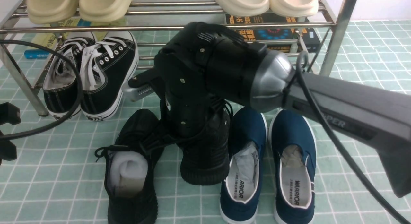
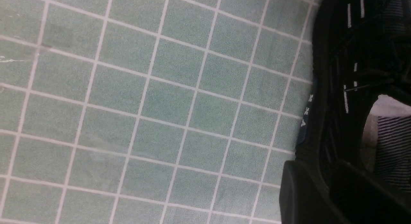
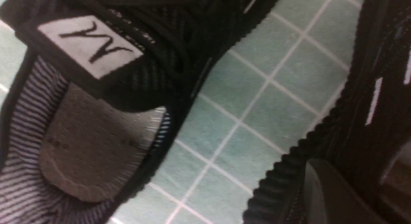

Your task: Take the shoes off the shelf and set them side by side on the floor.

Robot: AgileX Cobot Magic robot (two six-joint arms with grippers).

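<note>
One black knit sneaker (image 1: 131, 172) with white stuffing lies on the mint tiled floor (image 1: 57, 159). Its logo tongue (image 3: 96, 73) shows at the upper left of the right wrist view. The second sneaker (image 1: 205, 163) stands just right of it, heel low at the floor, under my right gripper (image 1: 192, 131). That gripper is shut on its collar, and one finger (image 3: 324, 192) presses the ribbed side (image 3: 369, 89). Whether the heel touches the floor is unclear. My left gripper (image 1: 14, 132) stays open at the far left, apart from the first sneaker (image 2: 337, 89). The chrome shelf (image 1: 167, 27) stands behind.
Navy slip-ons (image 1: 266, 159) lie on the floor right of the held sneaker, close to it. Black canvas sneakers with white laces (image 1: 90, 73) sit on the shelf's lower tier at the left. Cream slippers (image 1: 80, 5) and boxes (image 1: 273, 33) occupy the shelf.
</note>
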